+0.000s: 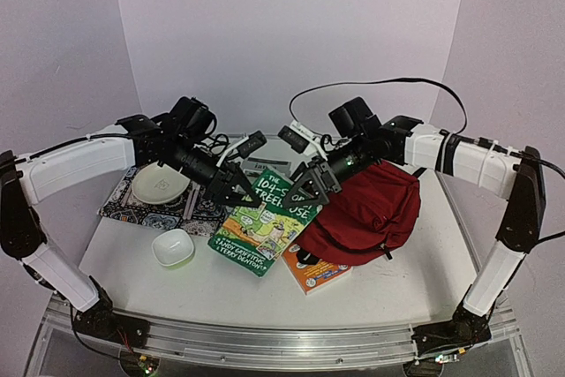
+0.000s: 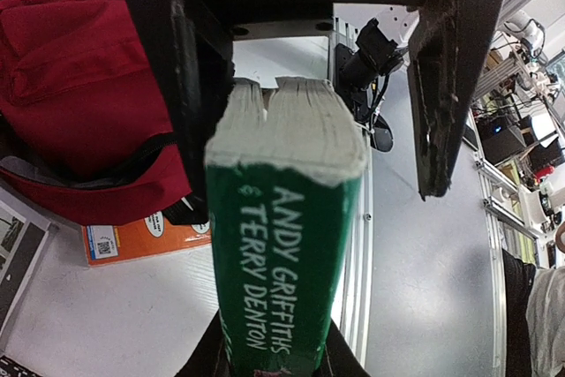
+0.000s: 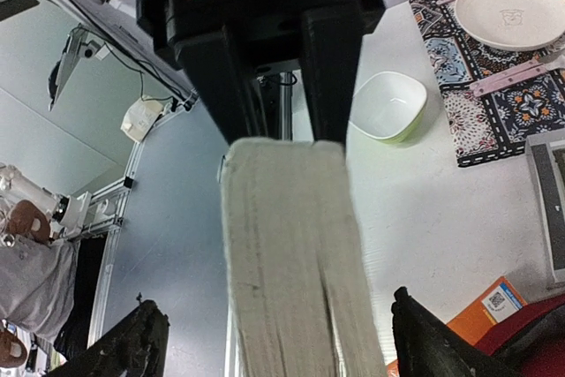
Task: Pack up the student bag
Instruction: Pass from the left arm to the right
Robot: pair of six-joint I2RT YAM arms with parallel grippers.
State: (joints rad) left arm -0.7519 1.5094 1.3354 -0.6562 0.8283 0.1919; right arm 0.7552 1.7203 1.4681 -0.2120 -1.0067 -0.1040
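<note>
The student bag, dark red with black straps, lies on the right of the table and fills the upper left of the left wrist view. A thick green book is held up off the table just left of it. My left gripper is shut on the book's spine end. My right gripper is open and straddles the page edge at the opposite end. Its fingertips stand clear of the paper on both sides.
An orange book lies partly under the bag's front. A small white bowl sits front left. Behind it, a white plate rests on a patterned mat. A grey flat item lies behind the green book.
</note>
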